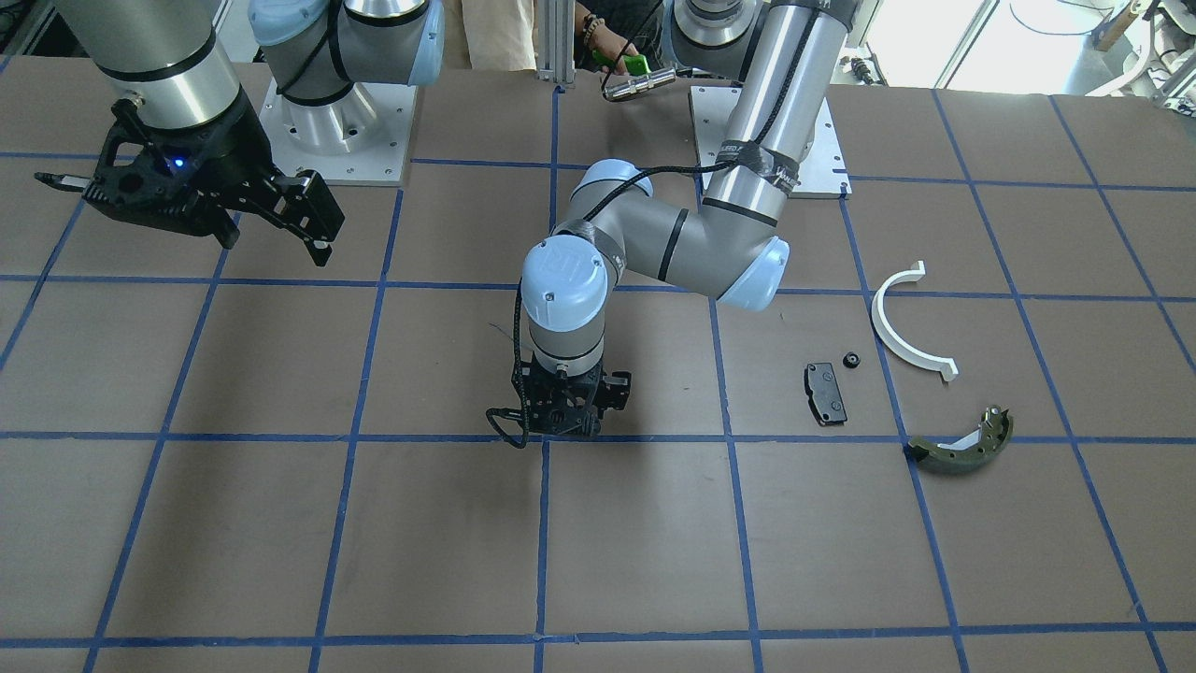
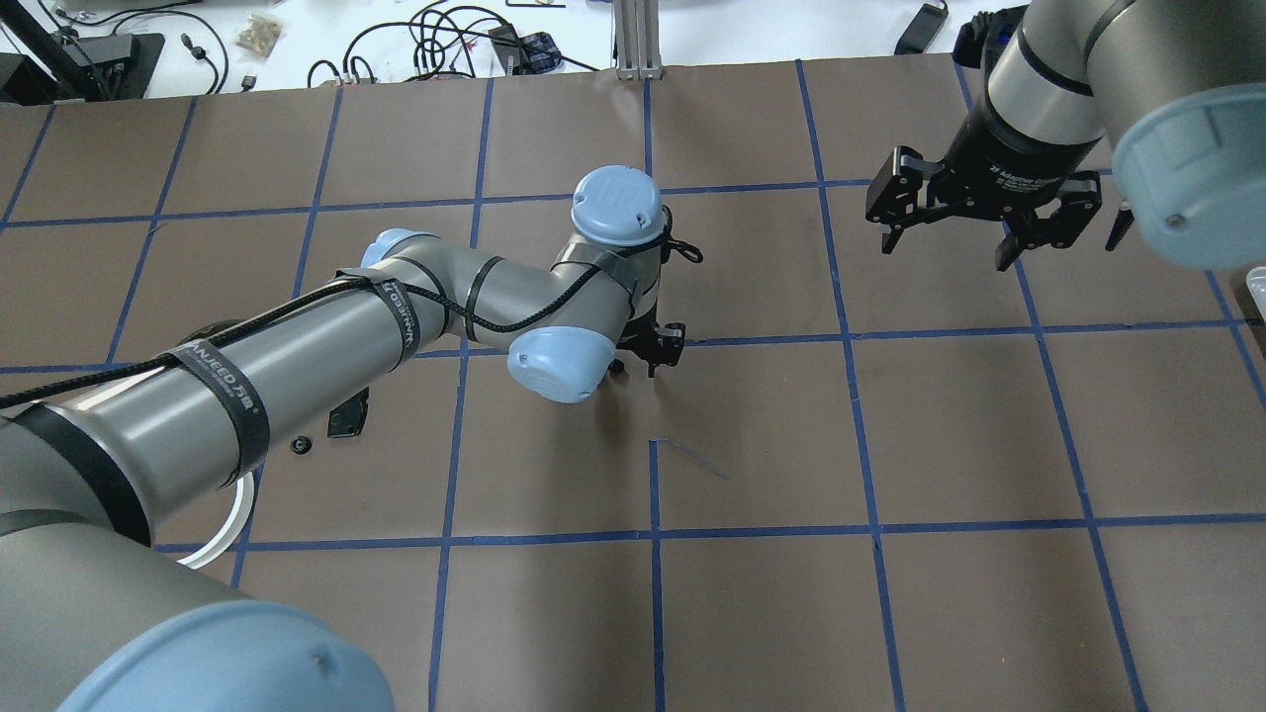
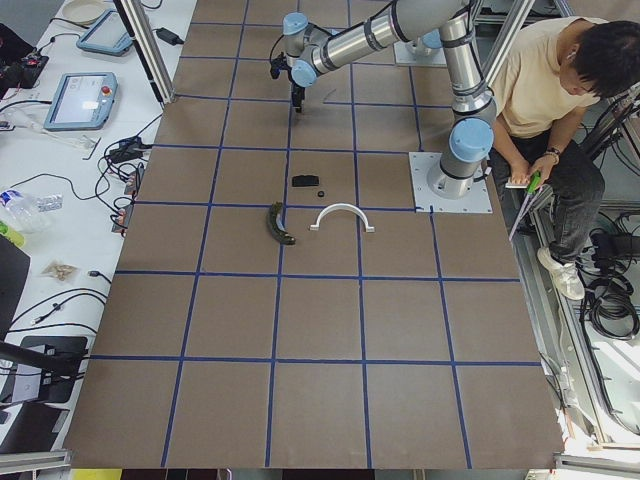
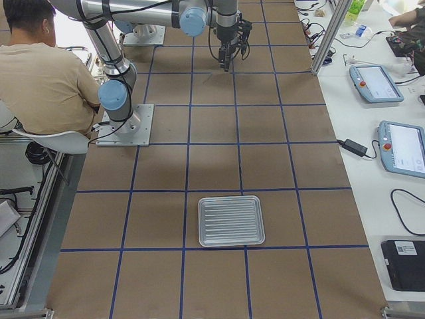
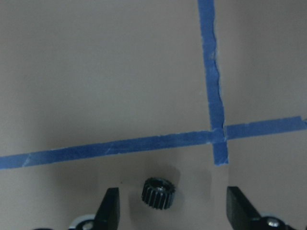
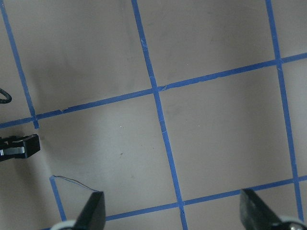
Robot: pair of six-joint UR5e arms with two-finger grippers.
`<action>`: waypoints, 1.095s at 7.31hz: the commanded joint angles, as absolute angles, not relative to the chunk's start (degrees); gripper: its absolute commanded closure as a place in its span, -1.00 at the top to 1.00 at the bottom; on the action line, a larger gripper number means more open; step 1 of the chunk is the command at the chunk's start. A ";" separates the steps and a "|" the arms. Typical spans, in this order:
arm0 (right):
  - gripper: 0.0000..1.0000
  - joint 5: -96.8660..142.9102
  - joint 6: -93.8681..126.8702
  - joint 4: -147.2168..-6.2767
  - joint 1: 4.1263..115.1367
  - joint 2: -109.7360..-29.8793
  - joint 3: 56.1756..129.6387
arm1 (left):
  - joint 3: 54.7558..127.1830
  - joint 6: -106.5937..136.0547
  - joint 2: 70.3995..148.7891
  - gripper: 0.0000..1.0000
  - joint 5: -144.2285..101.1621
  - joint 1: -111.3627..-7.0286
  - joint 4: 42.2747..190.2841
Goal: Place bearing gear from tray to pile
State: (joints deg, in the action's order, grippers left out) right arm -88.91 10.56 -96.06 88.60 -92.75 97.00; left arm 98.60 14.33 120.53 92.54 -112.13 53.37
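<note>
The bearing gear (image 5: 158,193), small, black and toothed, lies on the brown table between the open fingers of my left gripper (image 5: 172,211). That gripper (image 1: 561,416) is low over the table's middle and hides the gear in the exterior views. The pile lies apart toward my left: a white half-ring (image 1: 906,327), a black pad (image 1: 825,393) and an olive brake shoe (image 1: 962,447). The tray (image 4: 231,220), a ribbed metal one, is bare. My right gripper (image 1: 187,220) is open, empty and raised.
A small black round part (image 1: 851,361) lies beside the black pad. Blue tape lines grid the table (image 1: 654,542). A seated person (image 3: 560,90) is behind the robot bases. Tablets and cables lie on the side benches.
</note>
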 commanded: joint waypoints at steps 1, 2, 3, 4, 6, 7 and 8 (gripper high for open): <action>1.00 -89.03 8.02 -94.06 89.12 -92.73 97.21 | 98.44 14.85 120.59 -1.00 92.55 -112.06 53.35; 1.00 -89.12 7.82 -94.04 89.12 -92.72 97.29 | 98.18 14.85 120.59 -1.00 92.55 -112.06 53.44; 1.00 -89.38 7.91 -94.13 89.12 -92.64 96.77 | 97.91 14.68 120.32 -1.00 92.64 -111.89 53.44; 1.00 -90.95 8.78 -94.13 89.21 -92.81 96.68 | 97.48 15.72 118.50 -1.00 92.98 -111.62 53.61; 1.00 -91.67 9.05 -94.04 89.21 -92.81 96.68 | 94.85 17.75 114.11 -1.00 92.99 -105.69 62.16; 1.00 -91.15 9.05 -94.04 89.21 -92.90 96.68 | 95.01 16.36 111.30 -1.00 92.90 -101.56 67.19; 1.00 -90.97 8.97 -93.61 89.12 -92.73 96.77 | 95.97 10.87 108.75 -1.00 92.99 -97.69 69.50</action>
State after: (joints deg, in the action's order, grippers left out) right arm -91.22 8.99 -93.95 89.19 -92.82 96.70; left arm 95.40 15.32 111.91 92.95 -102.41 65.34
